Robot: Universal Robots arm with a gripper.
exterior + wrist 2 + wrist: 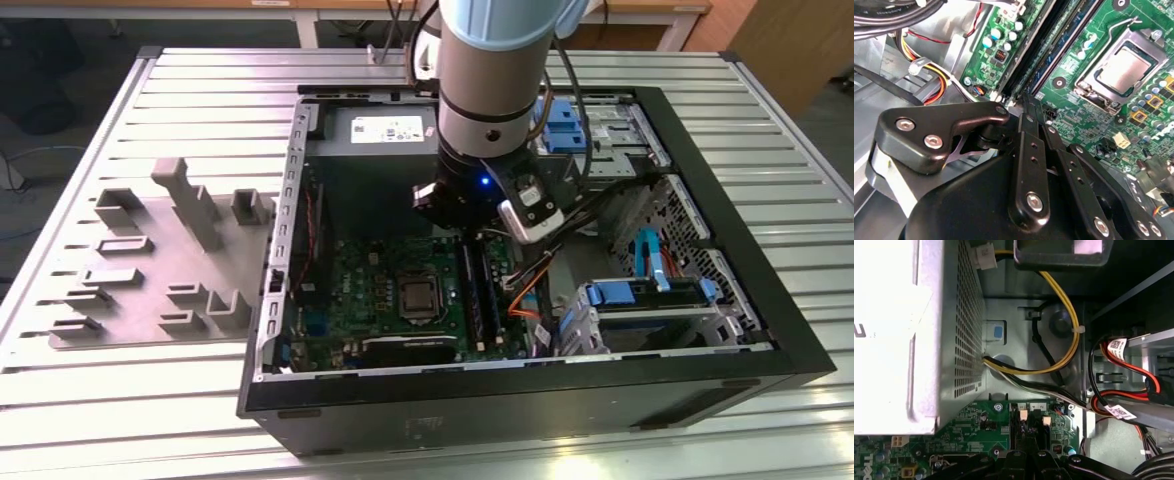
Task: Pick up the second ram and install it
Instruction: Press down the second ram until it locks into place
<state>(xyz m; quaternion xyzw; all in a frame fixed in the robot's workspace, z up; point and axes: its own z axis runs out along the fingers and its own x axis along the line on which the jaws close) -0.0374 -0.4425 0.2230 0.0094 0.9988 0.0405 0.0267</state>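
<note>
Dark blue-green, the thin second ram stick (1056, 45) stands in the black motherboard slots, the end effector (1025, 106) pinched closed over its end, seemingly seating it, which calls for straight downward pressure.

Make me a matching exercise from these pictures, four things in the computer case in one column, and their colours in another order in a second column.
Things:
1. motherboard
2. drive bay latches
3. fixture blocks beside the case
4. cable looping behind the power supply

Colours:
A. grey
B. yellow
C. green
D. blue

Pairs: 1-C, 2-D, 3-A, 4-B

The gripper hangs over the black memory slots on the motherboard.
</note>
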